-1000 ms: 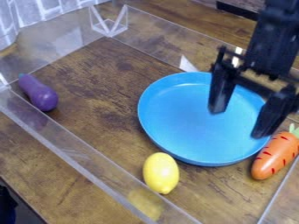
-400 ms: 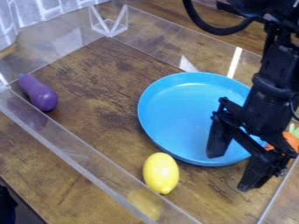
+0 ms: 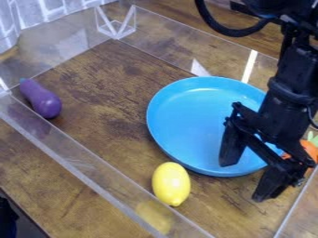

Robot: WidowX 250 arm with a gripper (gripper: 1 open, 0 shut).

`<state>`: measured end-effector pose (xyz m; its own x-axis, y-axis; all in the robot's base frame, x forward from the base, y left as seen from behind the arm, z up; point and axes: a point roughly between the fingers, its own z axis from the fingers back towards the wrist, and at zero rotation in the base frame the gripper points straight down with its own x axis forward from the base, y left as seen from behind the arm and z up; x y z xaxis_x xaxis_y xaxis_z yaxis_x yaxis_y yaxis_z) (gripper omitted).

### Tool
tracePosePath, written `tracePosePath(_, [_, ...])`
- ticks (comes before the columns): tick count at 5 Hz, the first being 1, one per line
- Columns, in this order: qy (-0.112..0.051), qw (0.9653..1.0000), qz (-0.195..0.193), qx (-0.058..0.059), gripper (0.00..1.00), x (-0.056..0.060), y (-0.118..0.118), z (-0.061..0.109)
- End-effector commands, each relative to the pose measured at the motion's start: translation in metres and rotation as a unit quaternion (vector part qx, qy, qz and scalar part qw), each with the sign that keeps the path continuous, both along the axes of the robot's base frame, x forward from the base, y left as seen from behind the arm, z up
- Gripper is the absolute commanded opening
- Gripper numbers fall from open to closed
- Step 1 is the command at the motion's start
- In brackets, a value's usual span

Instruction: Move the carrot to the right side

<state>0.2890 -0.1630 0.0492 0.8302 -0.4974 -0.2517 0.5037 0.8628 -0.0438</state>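
Note:
My gripper (image 3: 248,180) hangs open at the blue plate's right rim, pointing steeply down, black fingers (image 3: 232,147) spread wide. One finger stands over the plate's inner edge, the other outside the rim near the front right. The carrot (image 3: 311,148) is almost wholly hidden behind the outer finger and the hand. Only a small orange sliver with a bit of green shows at the frame's right edge. Nothing visible sits between the jaws except the plate's rim; I cannot tell whether a finger touches the carrot.
The blue plate (image 3: 192,121) lies right of centre on the wooden surface. A yellow lemon (image 3: 172,183) rests in front of it, and a purple eggplant (image 3: 40,99) lies at the far left. Clear plastic walls (image 3: 74,158) border the surface.
The gripper came down from above the plate to its right rim, covering most of the carrot. It has held still over the last half second, jaws open throughout.

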Motion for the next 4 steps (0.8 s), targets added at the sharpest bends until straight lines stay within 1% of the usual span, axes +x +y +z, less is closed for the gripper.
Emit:
tracePosePath(1, [-0.024, 0.9994, -0.023, -0.008, 1.00, -0.002, -0.009, 0.012])
tracePosePath(2, [-0.028, 0.9993, -0.025, -0.007, 1.00, -0.004, -0.020, 0.011])
tracePosePath(3, [-0.033, 0.9991, -0.027, -0.003, 1.00, -0.005, -0.021, 0.011])
tracePosePath(4, [-0.032, 0.9990, -0.030, 0.003, 1.00, -0.007, -0.021, 0.007])
